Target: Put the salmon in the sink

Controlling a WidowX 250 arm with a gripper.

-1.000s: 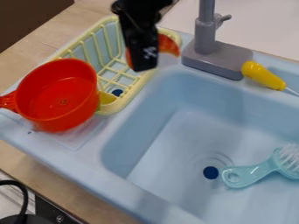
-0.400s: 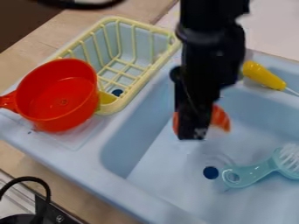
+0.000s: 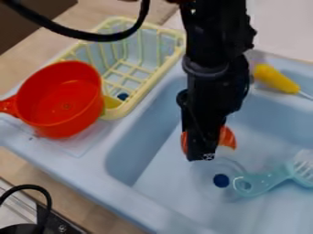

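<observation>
The black gripper point(image 3: 203, 153) hangs down over the basin of the light blue sink point(image 3: 160, 185), just above and behind the drain hole. It is shut on the orange salmon point(image 3: 227, 138), which sticks out on both sides of the black fingers. The middle of the salmon is hidden behind them. Whether the salmon touches the basin floor, I cannot tell.
A red pot point(image 3: 64, 100) sits at the left, beside a pale yellow dish rack point(image 3: 131, 73). A teal brush point(image 3: 269, 179) lies in the basin to the right. The yellow-handled tool point(image 3: 275, 78) rests on the sink's back rim. A black cable crosses the upper left.
From over the dish rack, the gripper has carried the salmon right and toward the camera, over the basin. Since the later earlier frame, both have come slightly lower in the view.
</observation>
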